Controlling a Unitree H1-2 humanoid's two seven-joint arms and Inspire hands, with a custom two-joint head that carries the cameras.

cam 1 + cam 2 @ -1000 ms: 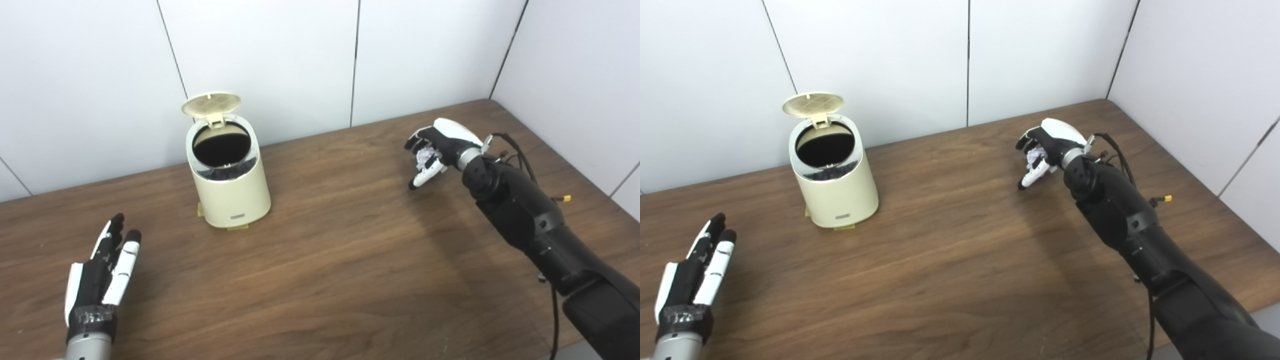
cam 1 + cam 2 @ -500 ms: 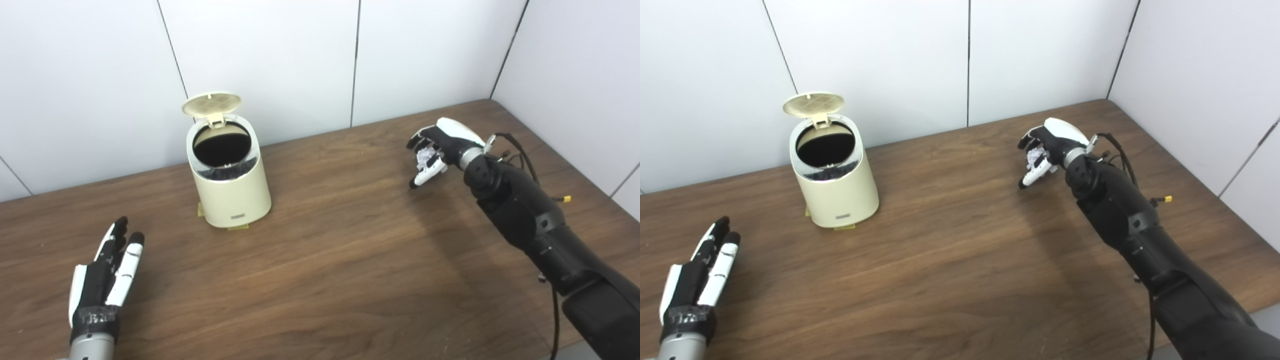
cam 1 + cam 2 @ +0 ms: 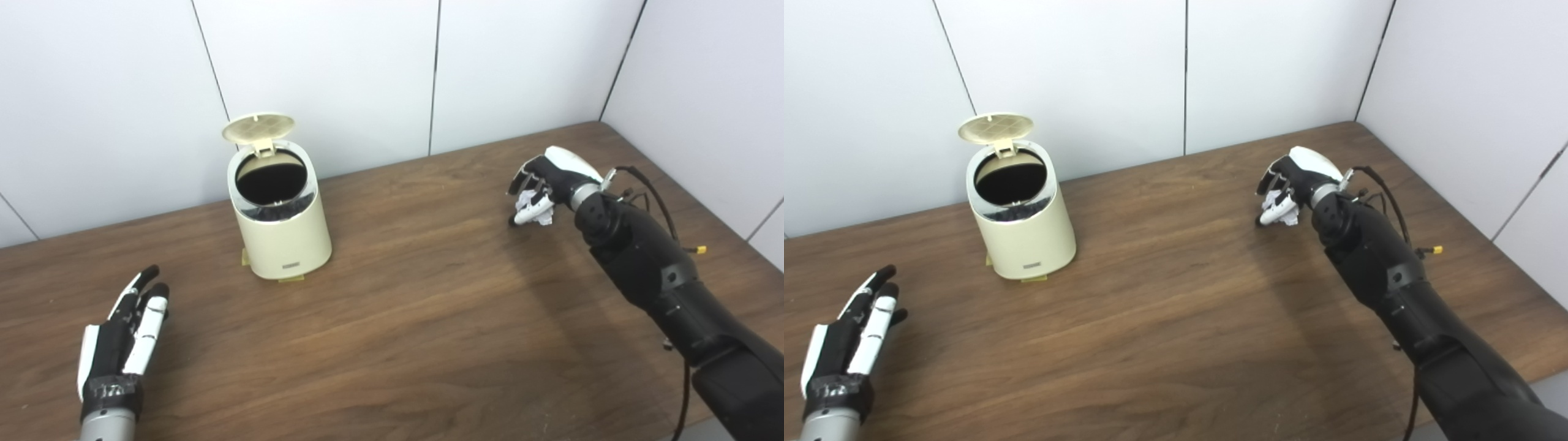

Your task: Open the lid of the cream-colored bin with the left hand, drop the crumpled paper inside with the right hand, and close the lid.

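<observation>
Cream bin (image 3: 281, 229) upper left of centre — dark interior, lid (image 3: 258, 127) waffle-patterned beneath. Brown wood-grain table (image 3: 398, 318). White crumpled paper (image 3: 531, 202) at right. Black-and-white hands (image 3: 842, 352) — black arms.

Bright even light, soft shadows, sharp

dark brown wooden table (image 3: 392, 318) is showing streaked grain, smooth with soft sheen | cream-coloured plastic bin (image 3: 283, 229) is looking smooth, slightly glossy; its open round lid (image 3: 258, 127) is showing a ribbed underside | white crumpled paper (image 3: 531, 201) is looking matt, rough | black-and-white plastic right hand (image 3: 545, 180) is shining lightly
</observation>
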